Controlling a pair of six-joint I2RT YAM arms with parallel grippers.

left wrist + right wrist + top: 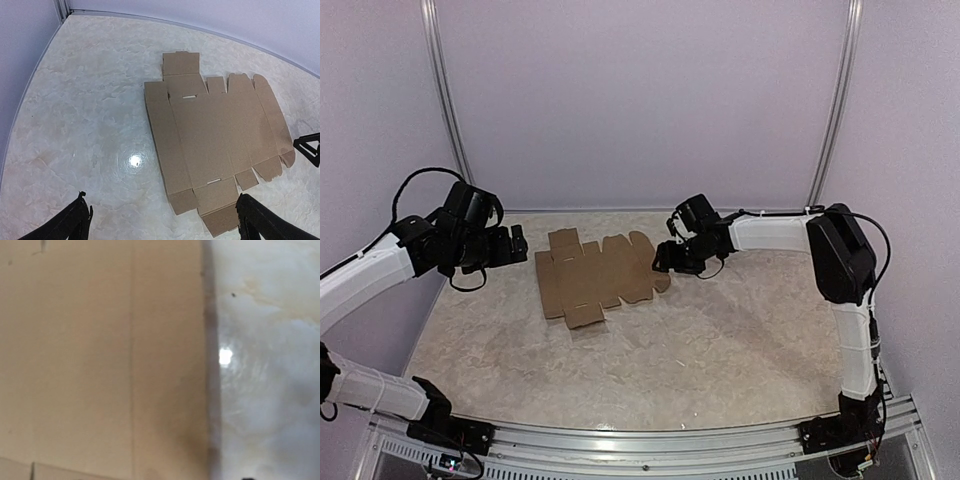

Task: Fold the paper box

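Note:
The paper box [600, 272] is a flat die-cut sheet of brown cardboard with rounded tabs and flaps, lying unfolded on the marbled table. My left gripper [518, 245] hovers just left of the sheet. In the left wrist view its jaws stand wide apart and empty [165, 225] above the sheet's near corner [215, 135]. My right gripper [665, 258] is low at the sheet's right edge. The right wrist view shows only the cardboard [100, 355] very close and blurred, with its edge against the table, and the fingers are almost wholly out of frame.
The marbled tabletop [720, 350] is bounded by a pale wall at the back and sides, with a metal rail [650, 440] along the near edge. One black finger of my right gripper [307, 147] shows at the right in the left wrist view.

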